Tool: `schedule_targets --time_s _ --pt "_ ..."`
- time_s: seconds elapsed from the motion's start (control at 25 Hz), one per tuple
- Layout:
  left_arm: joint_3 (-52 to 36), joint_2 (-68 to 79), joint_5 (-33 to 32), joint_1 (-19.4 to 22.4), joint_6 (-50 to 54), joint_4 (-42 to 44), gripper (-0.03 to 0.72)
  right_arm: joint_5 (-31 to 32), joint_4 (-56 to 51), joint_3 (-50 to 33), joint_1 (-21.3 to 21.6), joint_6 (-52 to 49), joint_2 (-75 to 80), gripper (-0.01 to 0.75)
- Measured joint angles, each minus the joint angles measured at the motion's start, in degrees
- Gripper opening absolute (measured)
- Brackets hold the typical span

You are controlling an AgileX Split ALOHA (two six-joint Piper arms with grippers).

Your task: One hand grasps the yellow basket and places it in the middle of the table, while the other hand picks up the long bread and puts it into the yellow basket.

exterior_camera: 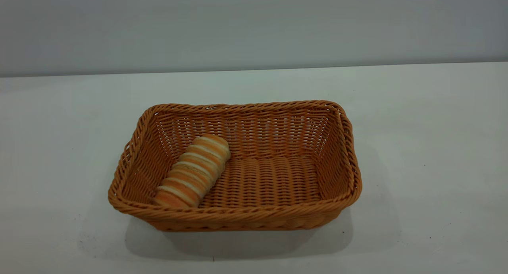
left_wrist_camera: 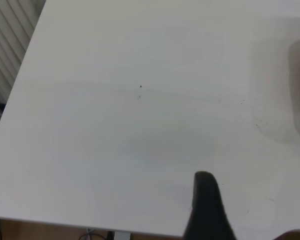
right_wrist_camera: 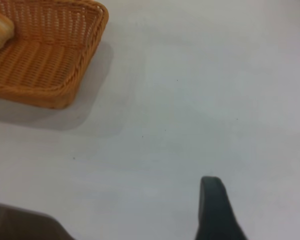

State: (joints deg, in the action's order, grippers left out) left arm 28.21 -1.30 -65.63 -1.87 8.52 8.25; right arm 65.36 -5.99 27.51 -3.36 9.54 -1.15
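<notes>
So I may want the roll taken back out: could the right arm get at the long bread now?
Probably yes. The long bread lies uncovered in the open-topped yellow basket, and only bare table separates the basket from the right gripper.

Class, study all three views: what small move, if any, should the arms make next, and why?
Probably none beyond keeping both arms parked. The long bread already lies inside the yellow basket, which sits mid-table. The left gripper and right gripper are over bare tabletop, holding nothing visible.
</notes>
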Motion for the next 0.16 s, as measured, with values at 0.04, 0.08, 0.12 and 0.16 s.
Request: schedule_targets --time_s 0.04,0.08,0.12,0.16 --pt "0.0 0.0 0.0 0.0 0.0 0.0 0.563 0.0 0.0 0.0 0.0 0.0 0.0 0.484" --pt "0.0 0.0 0.0 0.0 0.0 0.0 0.563 0.0 0.0 0.0 0.0 0.0 0.0 0.484" --pt "0.0 0.0 0.0 0.0 0.0 0.0 0.563 0.0 0.0 0.0 0.0 0.0 0.0 0.484" --pt "0.0 0.0 0.0 0.0 0.0 0.0 0.563 0.0 0.0 0.0 0.0 0.0 0.0 0.484"
